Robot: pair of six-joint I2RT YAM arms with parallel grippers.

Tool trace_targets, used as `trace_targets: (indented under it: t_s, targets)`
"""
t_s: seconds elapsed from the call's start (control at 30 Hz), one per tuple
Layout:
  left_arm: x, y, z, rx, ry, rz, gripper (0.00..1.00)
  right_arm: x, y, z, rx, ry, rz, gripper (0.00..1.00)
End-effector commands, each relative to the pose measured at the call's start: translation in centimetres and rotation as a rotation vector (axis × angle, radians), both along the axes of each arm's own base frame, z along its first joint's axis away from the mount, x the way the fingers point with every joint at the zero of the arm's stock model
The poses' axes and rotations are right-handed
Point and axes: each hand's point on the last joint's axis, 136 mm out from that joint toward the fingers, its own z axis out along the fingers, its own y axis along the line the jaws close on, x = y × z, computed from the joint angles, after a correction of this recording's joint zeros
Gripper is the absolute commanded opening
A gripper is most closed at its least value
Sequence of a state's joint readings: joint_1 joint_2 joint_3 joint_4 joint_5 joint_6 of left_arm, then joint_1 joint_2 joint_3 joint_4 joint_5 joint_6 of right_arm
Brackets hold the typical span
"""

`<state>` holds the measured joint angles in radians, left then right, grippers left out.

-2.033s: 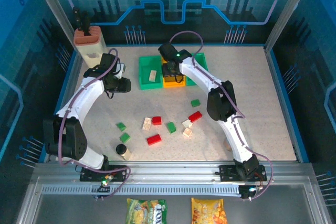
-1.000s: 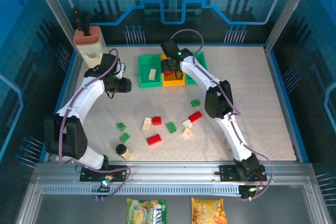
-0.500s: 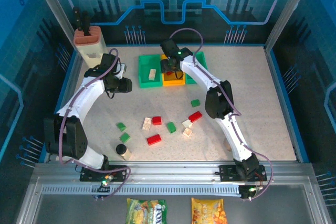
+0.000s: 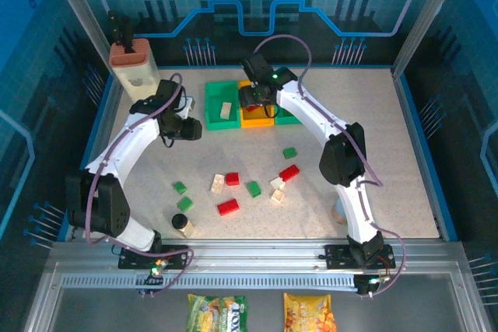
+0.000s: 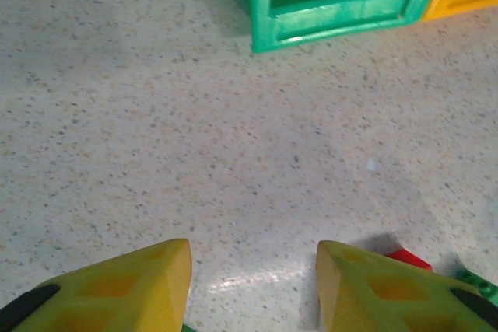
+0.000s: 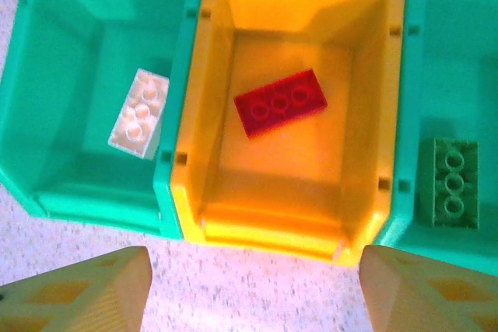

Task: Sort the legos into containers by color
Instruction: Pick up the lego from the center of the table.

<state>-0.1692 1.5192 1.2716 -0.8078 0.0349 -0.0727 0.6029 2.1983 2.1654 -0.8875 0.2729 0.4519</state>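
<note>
- Right gripper is hovering above the yellow-orange rectangular plastic bin, jaws standing wide apart, gripping nothing.
- Left gripper is hanging low over the speckled table, jaws parted, empty.
- Red plastic brick is lying in the yellow-orange bin.
- Cream-white plastic brick is sitting in the left green plastic bin.
- Green plastic brick is sitting in the right green plastic bin.
- Loose red, green and cream bricks are lying scattered mid-table.

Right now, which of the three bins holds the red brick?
The yellow-orange bin in the middle: the red brick lies in it. The left green bin holds a cream-white brick, the right green bin a green brick.
</note>
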Motion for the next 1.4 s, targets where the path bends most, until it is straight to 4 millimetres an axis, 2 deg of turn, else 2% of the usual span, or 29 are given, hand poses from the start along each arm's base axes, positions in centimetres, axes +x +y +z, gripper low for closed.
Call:
trace_targets:
  t_s: [0.0, 0.17, 0.4, 0.67, 1.03, 1.37]
  targets:
    - [-1.9, -1.2, 1.4, -0.016, 0.019, -0.016, 0.48, -2.2, 0.1, 0.5, 0.035, 0.024, 0.005, 0.71]
    - [-4.2, -3.1, 0.3, -0.014, 0.062, -0.017, 0.48, -4.9, -1.8, -0.6, 0.039, 0.057, -0.026, 0.71]
    - [-7.6, -5.7, -3.0, -0.009, 0.14, -0.021, 0.48, -8.6, -4.7, -3.3, 0.041, 0.127, -0.069, 0.7]
    - [-10.4, -7.3, -6.6, 0.014, 0.211, -0.043, 0.5, -11.1, -7.3, -4.9, 0.026, 0.168, -0.103, 0.7]
    - [-11.5, -8.5, -10.1, 0.08, 0.278, -0.093, 0.51, -12.7, -9.3, -5.6, 0.0, 0.191, -0.126, 0.7]
    - [-11.8, -7.9, -12.5, 0.15, 0.327, -0.099, 0.55, -13.3, -10.1, -5.0, -0.005, 0.186, -0.144, 0.7]
